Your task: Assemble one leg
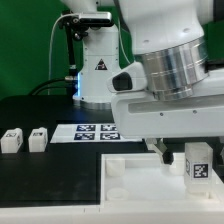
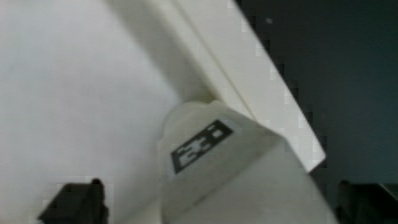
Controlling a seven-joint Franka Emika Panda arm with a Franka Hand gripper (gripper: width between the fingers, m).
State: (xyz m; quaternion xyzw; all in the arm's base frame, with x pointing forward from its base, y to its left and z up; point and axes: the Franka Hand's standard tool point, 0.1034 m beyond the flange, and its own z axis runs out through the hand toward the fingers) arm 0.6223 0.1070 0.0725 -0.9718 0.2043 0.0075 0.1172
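A leg (image 1: 197, 166), a small white block with a black-and-white tag, stands upright at the far right end of the large white panel (image 1: 128, 176). My gripper (image 1: 180, 154) hangs just over it, with one dark finger (image 1: 161, 150) showing to its left. In the wrist view the leg (image 2: 228, 150) lies against the panel's edge (image 2: 107, 100), between my two dark fingertips (image 2: 73, 201), which stand wide apart near the frame's corners. My gripper (image 2: 217, 203) is open and straddles the leg without pressing on it.
Two more legs (image 1: 12, 140) (image 1: 38, 138) lie on the black table at the exterior view's left. The marker board (image 1: 95, 130) lies behind the panel. The arm's white base (image 1: 98, 75) stands at the back.
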